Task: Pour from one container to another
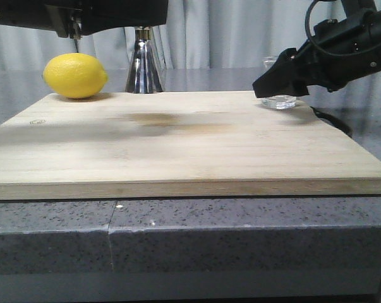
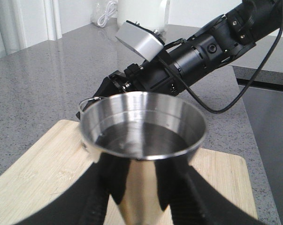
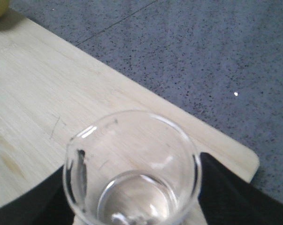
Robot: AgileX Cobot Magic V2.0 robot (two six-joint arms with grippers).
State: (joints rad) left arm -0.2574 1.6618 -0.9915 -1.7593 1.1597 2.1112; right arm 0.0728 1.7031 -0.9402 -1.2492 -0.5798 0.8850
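Observation:
The steel jigger (image 1: 144, 69) is held up over the back of the wooden board (image 1: 177, 145), and its wide cup (image 2: 143, 131) holds a dark pool of liquid. My left gripper (image 2: 141, 206) is shut on the jigger's narrow waist, one black finger (image 2: 92, 197) on each side. The clear glass beaker (image 1: 280, 100) rests upright on the board's far right corner. My right gripper (image 1: 280, 79) is opening around the beaker (image 3: 132, 173), with black fingers (image 3: 221, 187) beside both walls. Little or nothing shows in the beaker's bottom.
A yellow lemon (image 1: 75, 76) lies at the board's back left, beside the jigger. The board sits on a grey speckled counter (image 1: 241, 227). A white appliance (image 2: 141, 14) stands far back, and a dark flat panel (image 2: 268, 122) lies beyond the right arm (image 2: 202, 51).

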